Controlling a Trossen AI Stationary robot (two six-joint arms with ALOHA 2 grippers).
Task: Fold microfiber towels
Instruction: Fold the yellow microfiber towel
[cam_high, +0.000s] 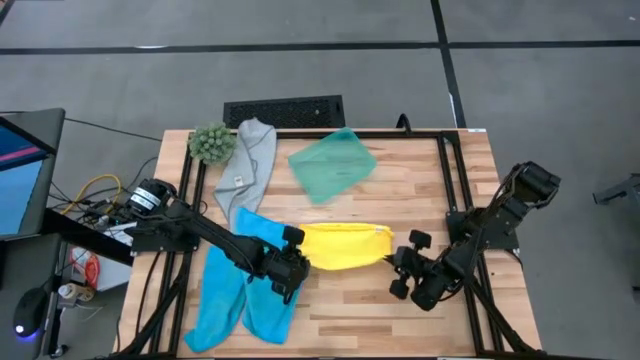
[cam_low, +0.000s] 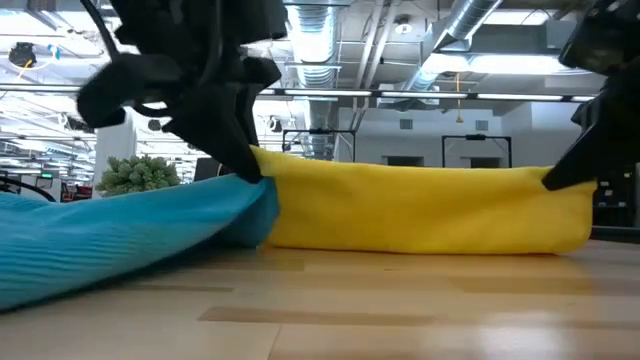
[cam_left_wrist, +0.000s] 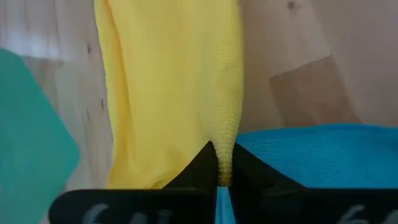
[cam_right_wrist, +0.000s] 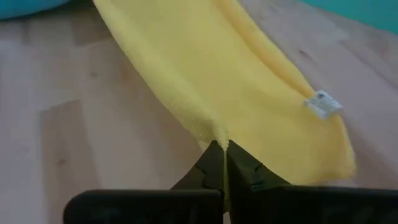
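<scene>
Your left hand (cam_high: 296, 266) is pinched tight on one end of the yellow towel (cam_high: 345, 245), and your right hand (cam_high: 398, 262) is pinched tight on the opposite end; each wrist view shows the fingertips (cam_left_wrist: 219, 168) meeting on a thin fold of yellow cloth at the edge.

From above, both hands cover the towel corners they hold, so you cannot see how those corners lie. In the low view the arms are cut off by the top of the frame, and the blue towels (cam_high: 240, 290) hide the yellow towel's lower left end. The small white tag (cam_right_wrist: 323, 104) is too small to read.

The yellow towel sits mid-surface as a long, narrow bundle, its long axis running straight between your two hands, left to right across the wooden surface (cam_high: 400, 310). The blue towels lie crumpled beside your left hand, touching the yellow end. The grey towel (cam_high: 250, 165) lies farther back, near the plant ball (cam_high: 211, 143) and the teal cloth (cam_high: 332, 165).
</scene>
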